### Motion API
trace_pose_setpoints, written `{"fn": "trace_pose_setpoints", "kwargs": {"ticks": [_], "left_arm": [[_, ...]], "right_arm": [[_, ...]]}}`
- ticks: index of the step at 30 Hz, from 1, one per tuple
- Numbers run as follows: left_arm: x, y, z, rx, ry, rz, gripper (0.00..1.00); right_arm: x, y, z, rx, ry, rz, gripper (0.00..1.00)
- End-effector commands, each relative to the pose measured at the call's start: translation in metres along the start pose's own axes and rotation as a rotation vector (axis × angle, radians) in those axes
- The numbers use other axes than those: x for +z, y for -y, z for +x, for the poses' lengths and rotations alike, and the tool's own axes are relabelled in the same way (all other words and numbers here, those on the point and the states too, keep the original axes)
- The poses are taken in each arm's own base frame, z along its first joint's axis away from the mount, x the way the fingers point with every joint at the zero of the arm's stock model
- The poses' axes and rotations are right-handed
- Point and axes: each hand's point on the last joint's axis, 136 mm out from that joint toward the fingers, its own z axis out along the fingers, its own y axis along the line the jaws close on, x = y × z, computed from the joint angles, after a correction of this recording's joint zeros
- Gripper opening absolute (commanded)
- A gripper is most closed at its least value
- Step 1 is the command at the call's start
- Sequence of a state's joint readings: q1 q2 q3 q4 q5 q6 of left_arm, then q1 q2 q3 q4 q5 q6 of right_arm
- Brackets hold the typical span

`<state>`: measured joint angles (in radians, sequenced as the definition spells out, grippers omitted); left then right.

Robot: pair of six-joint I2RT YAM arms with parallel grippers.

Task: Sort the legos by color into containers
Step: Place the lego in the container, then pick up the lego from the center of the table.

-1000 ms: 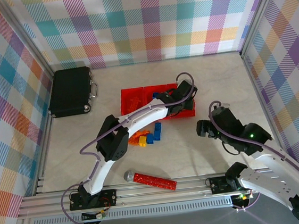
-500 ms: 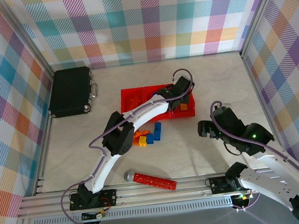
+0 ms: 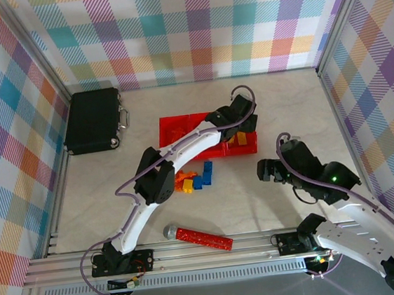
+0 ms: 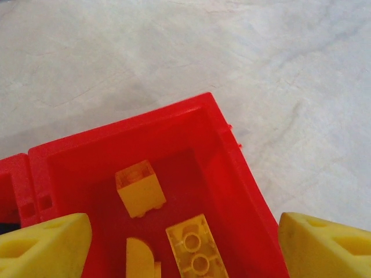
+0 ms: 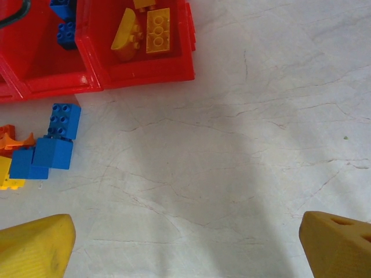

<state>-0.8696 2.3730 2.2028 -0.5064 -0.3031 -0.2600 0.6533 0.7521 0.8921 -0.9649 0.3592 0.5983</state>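
Observation:
Three joined red containers stand mid-table. The left one holds orange legos, the middle one blue legos. My left gripper hovers open over the right container, nothing between its yellow fingers. Below it lie three yellow legos: a square one, a longer one and a rounded one. A loose pile of blue, orange and yellow legos sits in front of the containers. My right gripper is open above bare table, right of the pile.
A black case lies at the far left. A long red studded bar with a grey end rests near the front rail. Plaid walls close in the table on three sides. Bare marble surface stretches right of the containers.
My left gripper has drawn back toward the far side over the right container, uncovering the yellow legos inside. The right arm has barely moved.

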Motion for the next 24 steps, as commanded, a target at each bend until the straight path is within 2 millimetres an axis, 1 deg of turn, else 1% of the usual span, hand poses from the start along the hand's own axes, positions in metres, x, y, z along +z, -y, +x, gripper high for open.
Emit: {"fn": "trace_pose_setpoints", "kwargs": {"ticks": [1, 4, 6, 7, 8, 9, 10, 11, 12, 13, 16, 18, 20, 22, 24], "left_arm": [[-0.081, 0.004, -0.059, -0.008, 0.111, 0.094, 0.86], [-0.122, -0.008, -0.066, 0.000, 0.157, 0.098, 0.90], [-0.150, -0.026, -0.063, 0.008, 0.187, 0.066, 0.97], [-0.157, -0.036, -0.057, 0.009, 0.193, 0.041, 1.00], [-0.172, -0.049, -0.053, 0.005, 0.210, 0.017, 1.00], [-0.182, -0.060, -0.044, -0.001, 0.213, -0.004, 1.00], [-0.186, -0.071, -0.034, -0.009, 0.205, -0.025, 1.00], [-0.197, -0.083, -0.025, -0.027, 0.201, -0.040, 1.00], [-0.202, -0.095, -0.011, -0.046, 0.182, -0.062, 1.00], [-0.207, -0.104, 0.000, -0.063, 0.172, -0.080, 0.99], [-0.217, -0.134, 0.044, -0.093, 0.121, -0.146, 0.99], [-0.225, -0.154, 0.071, -0.115, 0.092, -0.197, 1.00], [-0.230, -0.166, 0.096, -0.143, 0.066, -0.221, 1.00], [-0.232, -0.174, 0.119, -0.185, 0.047, -0.217, 1.00], [-0.236, -0.180, 0.138, -0.239, 0.041, -0.206, 1.00]], "right_arm": [[0.006, -0.013, -0.003, 0.020, -0.005, -0.051, 0.99], [0.013, -0.028, -0.006, 0.032, -0.033, -0.094, 0.99], [0.018, -0.039, -0.006, 0.038, -0.066, -0.121, 0.99], [0.021, -0.043, -0.006, 0.041, -0.080, -0.127, 0.99], [0.026, -0.048, -0.005, 0.038, -0.102, -0.141, 0.99], [0.031, -0.054, -0.003, 0.035, -0.130, -0.153, 0.99], [0.036, -0.058, -0.001, 0.039, -0.152, -0.157, 0.99], [0.042, -0.063, 0.002, 0.045, -0.183, -0.160, 0.99], [0.049, -0.068, 0.004, 0.049, -0.208, -0.164, 0.99], [0.055, -0.071, 0.005, 0.057, -0.227, -0.162, 0.99], [0.073, -0.079, 0.006, 0.092, -0.276, -0.139, 0.99], [0.087, -0.092, 0.005, 0.109, -0.305, -0.153, 0.99], [0.100, -0.106, 0.006, 0.119, -0.331, -0.179, 1.00], [0.113, -0.119, 0.006, 0.112, -0.344, -0.179, 1.00], [0.126, -0.127, 0.005, 0.089, -0.357, -0.131, 0.97]]}}
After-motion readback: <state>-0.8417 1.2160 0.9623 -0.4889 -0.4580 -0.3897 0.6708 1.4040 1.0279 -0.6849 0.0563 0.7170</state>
